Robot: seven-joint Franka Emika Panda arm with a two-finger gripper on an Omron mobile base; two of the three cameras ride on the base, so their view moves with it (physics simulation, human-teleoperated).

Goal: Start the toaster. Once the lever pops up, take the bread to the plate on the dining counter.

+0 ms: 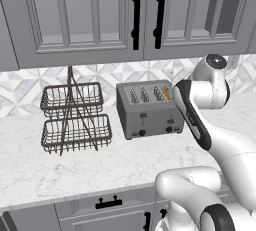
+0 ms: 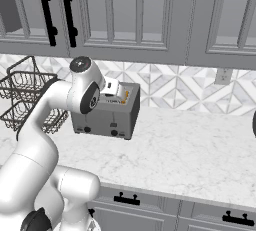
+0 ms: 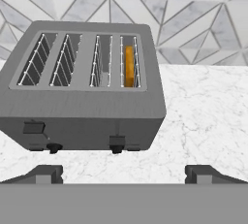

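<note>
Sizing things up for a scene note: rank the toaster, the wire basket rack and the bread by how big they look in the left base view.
1. Wire basket rack, a bit larger than the toaster, though close.
2. Toaster.
3. Bread, just a thin orange sliver in the rightmost slot, mostly hidden.

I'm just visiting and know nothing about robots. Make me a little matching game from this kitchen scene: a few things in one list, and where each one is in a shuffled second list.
Things:
1. bread
2. wire basket rack
3. toaster
4. gripper

Places or states:
A. on the counter, left of the toaster
B. open, in front of the toaster
C. down in the toaster's rightmost slot
D. on the marble counter, against the tiled wall

Pairs: 1-C, 2-A, 3-D, 4-B
</note>
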